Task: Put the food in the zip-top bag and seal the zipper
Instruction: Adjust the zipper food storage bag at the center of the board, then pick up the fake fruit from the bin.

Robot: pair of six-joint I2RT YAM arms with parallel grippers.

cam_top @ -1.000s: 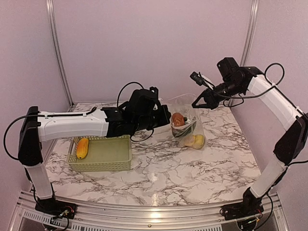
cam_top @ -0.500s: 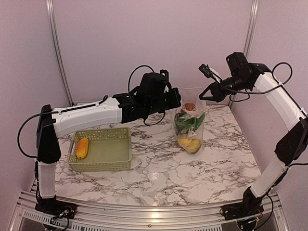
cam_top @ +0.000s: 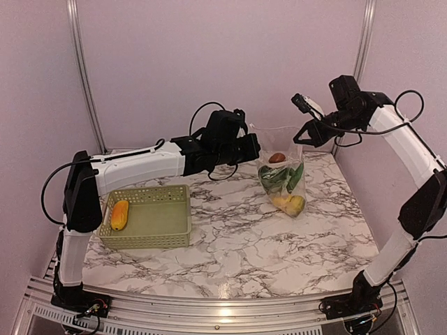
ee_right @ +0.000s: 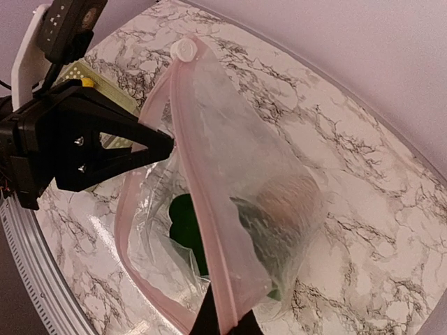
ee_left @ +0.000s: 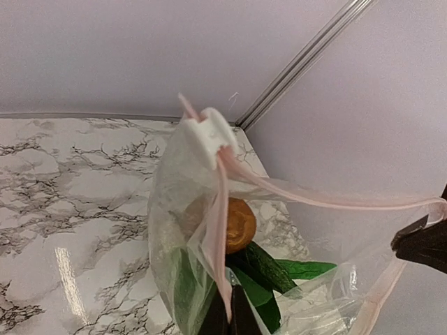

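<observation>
The clear zip-top bag hangs above the marble, held up by both grippers. Inside it are a brown potato-like lump, a dark green cucumber and leek and yellow fruits. My left gripper is shut on the bag's left mouth edge. My right gripper is shut on the right edge. In the left wrist view the pink zipper runs from a white slider towards the right gripper. The right wrist view shows the zipper, the slider and the left gripper.
A pale green lattice basket stands on the left of the marble table, with one orange-yellow fruit in it. Pink walls and metal posts close in the back and sides.
Both grippers have lifted the bag off the table, so that it now hangs with the food at the bottom. Bag and left gripper have since shifted slightly right.
</observation>
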